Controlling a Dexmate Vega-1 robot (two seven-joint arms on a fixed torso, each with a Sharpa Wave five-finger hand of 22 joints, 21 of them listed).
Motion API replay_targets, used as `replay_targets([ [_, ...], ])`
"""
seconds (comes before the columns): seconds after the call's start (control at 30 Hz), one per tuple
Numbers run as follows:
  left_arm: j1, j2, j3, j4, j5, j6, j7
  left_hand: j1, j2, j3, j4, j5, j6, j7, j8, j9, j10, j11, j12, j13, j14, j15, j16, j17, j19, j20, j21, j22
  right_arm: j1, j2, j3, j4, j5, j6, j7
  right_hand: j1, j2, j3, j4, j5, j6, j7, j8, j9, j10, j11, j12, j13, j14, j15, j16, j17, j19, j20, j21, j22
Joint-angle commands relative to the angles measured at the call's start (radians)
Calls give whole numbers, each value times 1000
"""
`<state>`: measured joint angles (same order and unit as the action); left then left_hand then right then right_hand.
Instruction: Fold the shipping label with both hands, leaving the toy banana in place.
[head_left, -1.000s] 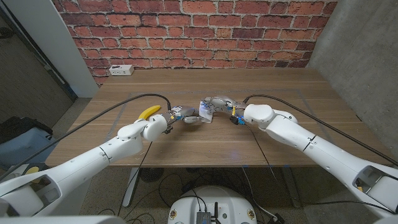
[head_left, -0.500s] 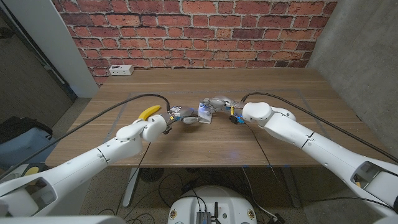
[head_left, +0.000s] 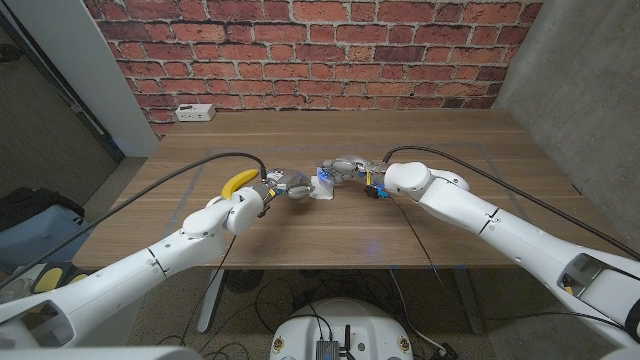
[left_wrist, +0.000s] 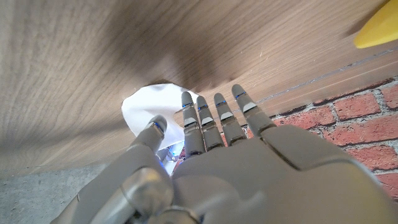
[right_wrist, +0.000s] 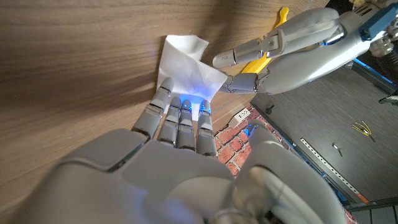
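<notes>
In the head view, the white label (head_left: 322, 185) is seen near the middle of the wooden table (head_left: 330, 225), held between the left hand (head_left: 288, 186) and the right hand (head_left: 345, 170), which meet over it. The toy banana (head_left: 237, 182) is seen just beside the left forearm, on the table. In the left wrist view, the left hand's fingers (left_wrist: 214, 115) are held straight and close together, with the thumb set apart, reaching at the crumpled label (left_wrist: 149, 112). In the right wrist view, the right hand's fingers (right_wrist: 180, 118) are pressed together against the label (right_wrist: 183, 62), its far edge touched by the left hand (right_wrist: 249, 65); whether either hand pinches it cannot be told.
</notes>
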<state>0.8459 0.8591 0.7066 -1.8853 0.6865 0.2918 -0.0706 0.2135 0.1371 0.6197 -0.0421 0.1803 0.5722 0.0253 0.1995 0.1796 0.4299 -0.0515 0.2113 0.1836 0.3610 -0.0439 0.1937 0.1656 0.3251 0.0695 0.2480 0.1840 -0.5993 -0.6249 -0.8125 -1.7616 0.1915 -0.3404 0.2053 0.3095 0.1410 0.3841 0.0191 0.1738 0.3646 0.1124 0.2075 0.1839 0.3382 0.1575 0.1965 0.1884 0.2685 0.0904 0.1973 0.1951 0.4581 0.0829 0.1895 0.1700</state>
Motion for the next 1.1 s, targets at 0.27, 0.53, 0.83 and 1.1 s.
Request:
replay_targets([
  [0.27, 102, 44, -67, -25, -19, -68, 241, -26, -18, 11, 8, -2, 223, 27, 31, 2, 214, 29, 43, 7, 203, -14, 16, 4, 141, 4, 46, 12, 37, 15, -52, -28, -79, -44, 11, -12, -8, -3, 5, 7, 26, -5, 5, 2, 20, -6, 13, 2, 16, -1, 7, 0, 10, -2, 5, 1],
  [0.53, 192, 45, -139, -12, -32, -193, 524, -35, -7, 29, 12, -12, 511, 88, 92, 37, 509, 84, 112, 44, 585, 1, 82, 23, 326, -18, 150, 44, 72, 24, -100, -52, -154, -94, 23, -31, -16, -14, 15, 7, 46, -29, 8, 3, 36, -26, 15, 3, 14, -14, 5, 1, 6, -6, 3, 1],
  [0.83, 218, 28, -163, 20, -16, -269, 643, -7, 16, 1, -7, -10, 633, 95, 193, 127, 691, 77, 193, 124, 814, -32, 214, 114, 413, -49, 260, 102, 86, 34, -123, -60, -198, -118, 32, -41, -19, -18, 20, 9, 60, -33, 8, 3, 45, -28, 16, 3, 20, -13, 5, -1, 11, -2, 5, 1],
  [1.1, 228, 6, -174, 38, 12, -294, 717, 56, 15, 15, -43, -3, 738, 87, 455, 396, 919, 53, 367, 392, 1038, -51, 475, 369, 541, -111, 523, 281, 91, 45, -128, -47, -206, -128, 42, -45, -19, -18, 21, 11, 75, -37, 9, 3, 59, -37, 18, 3, 30, -25, 6, -3, 18, -7, 7, 1],
])
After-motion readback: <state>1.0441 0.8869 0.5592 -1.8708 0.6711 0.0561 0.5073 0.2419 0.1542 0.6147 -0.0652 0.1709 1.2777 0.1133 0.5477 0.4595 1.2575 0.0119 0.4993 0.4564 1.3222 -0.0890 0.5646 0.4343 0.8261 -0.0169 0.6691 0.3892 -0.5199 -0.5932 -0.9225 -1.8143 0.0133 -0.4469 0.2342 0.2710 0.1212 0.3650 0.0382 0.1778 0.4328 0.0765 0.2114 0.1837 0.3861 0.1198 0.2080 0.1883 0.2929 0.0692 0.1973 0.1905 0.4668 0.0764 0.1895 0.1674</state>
